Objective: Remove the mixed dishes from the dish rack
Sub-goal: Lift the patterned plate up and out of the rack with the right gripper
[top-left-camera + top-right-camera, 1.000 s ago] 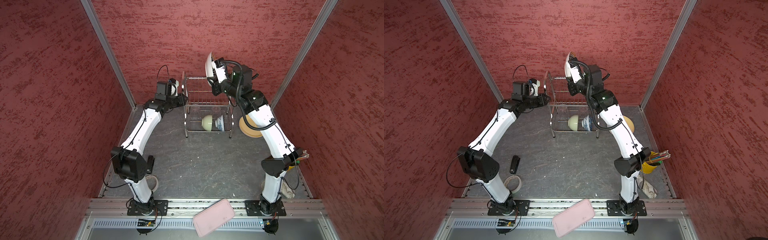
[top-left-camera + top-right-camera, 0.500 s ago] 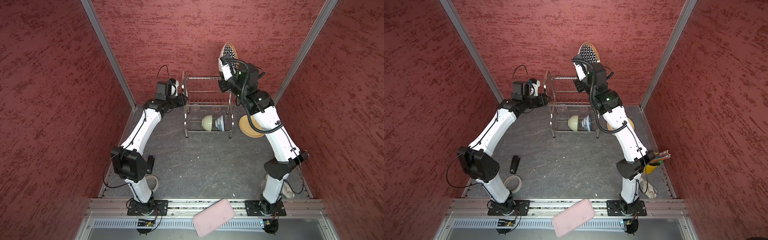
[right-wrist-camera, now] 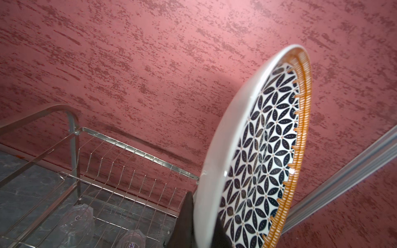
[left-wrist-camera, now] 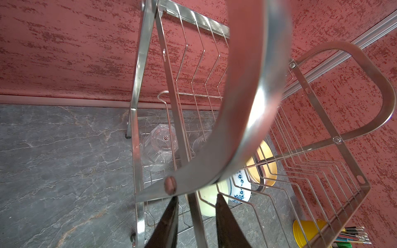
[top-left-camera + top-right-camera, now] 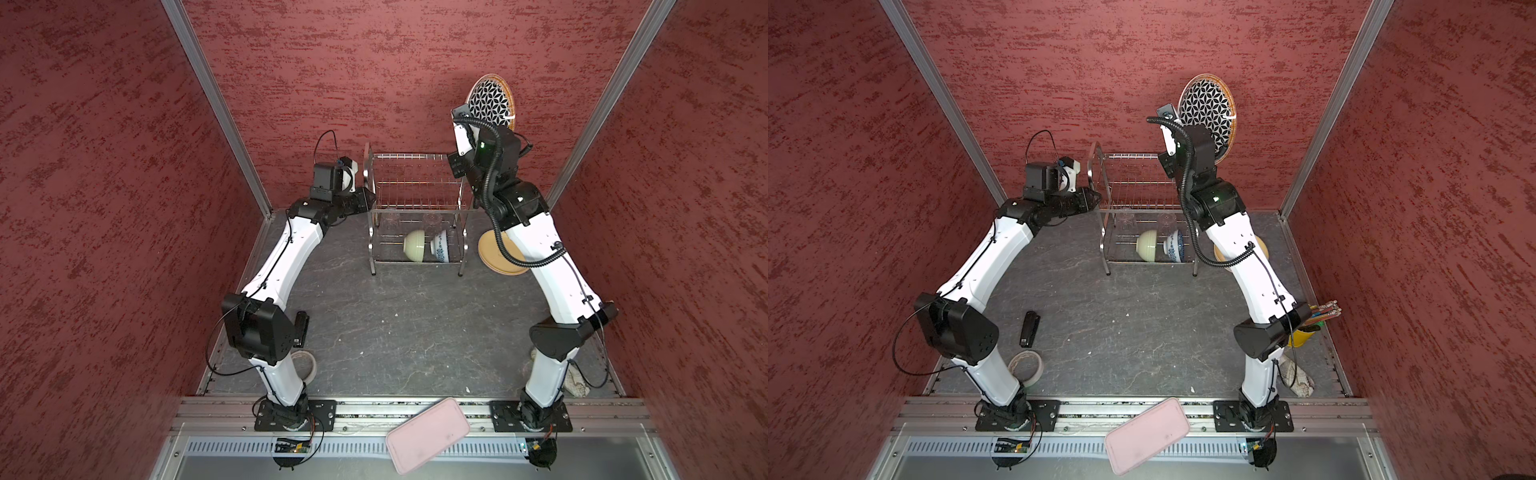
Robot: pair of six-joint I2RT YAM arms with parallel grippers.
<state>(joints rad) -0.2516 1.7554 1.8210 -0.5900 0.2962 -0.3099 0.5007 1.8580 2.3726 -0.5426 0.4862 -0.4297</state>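
saw one black-and-white geometric plate raised on edge above the right end of the dish rack, long axis near upright, patterned face turned away from the rack. found the right hand pinched tight on its lower rim, and the left hand part open around a bar of the rack's left side frame. counted on the lower tier one pale green bowl and one blue-floral white bowl, side by side, both tipped on edge, with two clear cups behind them. noted one yellow-orange plate flat on the counter just right of the rack.
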